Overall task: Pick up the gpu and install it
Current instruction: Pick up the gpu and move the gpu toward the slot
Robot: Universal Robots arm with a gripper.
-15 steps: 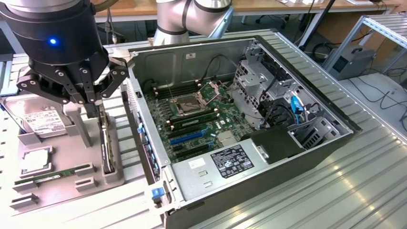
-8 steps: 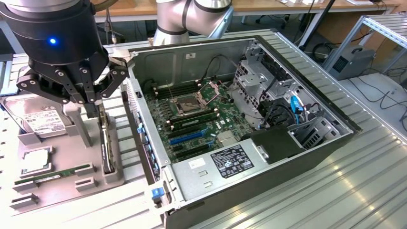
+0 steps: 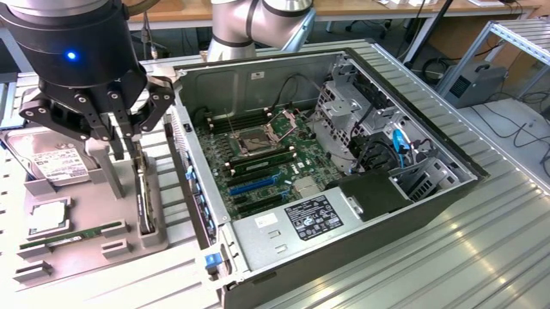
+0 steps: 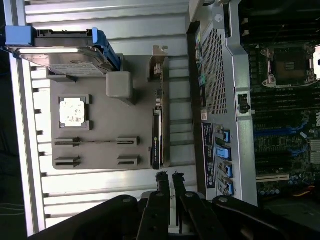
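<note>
Presently the tool (image 4: 170, 178) hangs above the grey tray (image 4: 100, 125) on the worktop (image 3: 481, 257). Its fingertips are only slightly parted, with nothing between them. The gpu (image 4: 157, 135) stands on edge in a slot along the side of the tray nearest the case (image 3: 344, 212). It is not yet gripped, and its metal bracket sits at the end toward the hard drive (image 4: 60, 55). In the wrist view the fingertips lie roughly in line with the card's long edge, off its dark end and not touching it.

The step in hand looks like the approach for the pick. To do it well, I would judge three things matter:

- **Gap:** it looks narrow for the card's thickness, so the fingers should be wider before they go down or a tip may land on the top edge.
- **Alignment:** the fingers should close across the thin dimension, one on each flat face and centred along the card, so it does not swing when it leaves the slot.
- **Clearance:** the grey post (image 4: 119, 85) stands just beside the card, and the case wall is near on the other side, so the descent should be straight and vertical.

A firm, square hold matters because any tilt would carry over to seating the card in the motherboard (image 3: 266, 167).
</note>
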